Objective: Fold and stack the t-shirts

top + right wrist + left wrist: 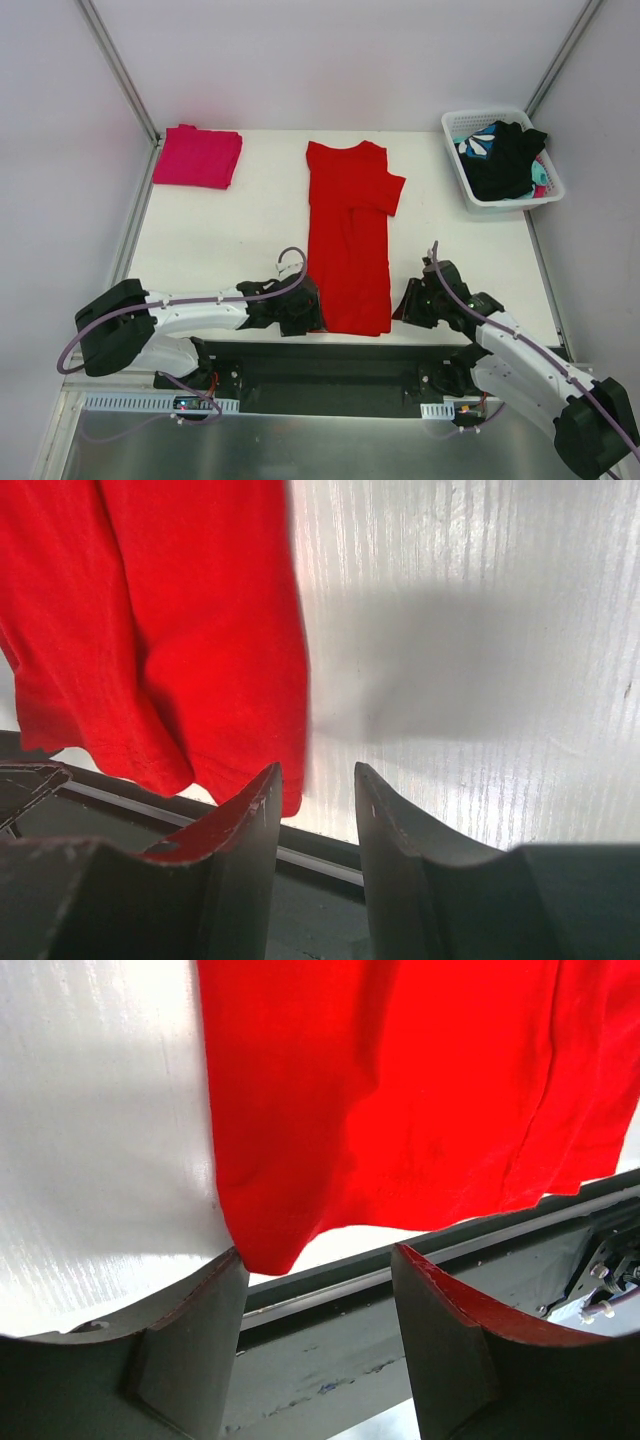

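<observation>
From above, hem corner of red t-shirt (347, 235) behind left tool (308, 312)

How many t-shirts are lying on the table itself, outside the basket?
2. The red t-shirt lies in the middle, reaching the near edge; the pink t-shirt lies folded at the far left corner. The basket may hide more.

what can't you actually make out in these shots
- Top view: the black garment covers whatever lies under it in the basket.
- Top view: the left gripper and right gripper tips are hidden under their own wrists.
- Wrist views: the red t-shirt is cut off by the frame edges.
</observation>
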Robot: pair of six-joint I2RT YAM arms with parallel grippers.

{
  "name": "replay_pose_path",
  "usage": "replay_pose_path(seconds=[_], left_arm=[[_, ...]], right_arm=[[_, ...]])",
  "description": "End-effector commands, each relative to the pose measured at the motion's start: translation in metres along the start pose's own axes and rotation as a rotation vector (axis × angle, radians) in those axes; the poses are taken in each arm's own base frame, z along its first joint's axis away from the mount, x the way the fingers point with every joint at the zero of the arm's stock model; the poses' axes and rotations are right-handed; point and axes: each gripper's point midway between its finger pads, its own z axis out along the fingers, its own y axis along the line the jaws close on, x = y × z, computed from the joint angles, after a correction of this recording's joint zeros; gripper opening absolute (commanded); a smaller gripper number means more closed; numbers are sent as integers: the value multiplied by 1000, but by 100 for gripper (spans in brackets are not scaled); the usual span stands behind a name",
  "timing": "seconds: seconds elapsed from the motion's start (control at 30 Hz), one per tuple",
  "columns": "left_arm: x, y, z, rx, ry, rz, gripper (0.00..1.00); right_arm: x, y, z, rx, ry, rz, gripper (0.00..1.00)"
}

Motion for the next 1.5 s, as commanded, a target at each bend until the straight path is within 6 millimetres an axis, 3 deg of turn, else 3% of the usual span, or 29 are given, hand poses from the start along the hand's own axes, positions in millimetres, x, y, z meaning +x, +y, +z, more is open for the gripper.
replay_pose_path(seconds=[0.0, 0.5, 0.8, 0.97, 1.27, 1.47], left_arm=[[-5, 13, 6, -68, -48, -8, 59], [-14, 32, 0, -101, -96, -15, 55], [-11, 29, 12, -115, -64, -11, 35], [-10, 30, 14, -117, -63, -11, 30], [-10, 25, 15, -106, -54, -7, 1], [-8, 25, 18, -115, -39, -7, 0]], right_arm=[[-5, -3, -3, 20, -36, 0, 38], [-9, -3, 1, 33, -38, -5, 38], [-8, 0, 11, 25, -21, -1, 38], [-5, -3, 15, 30, -10, 2, 38], [-4, 2, 21, 5, -4, 18, 39], [1, 6, 21, -33, 2, 45, 47]])
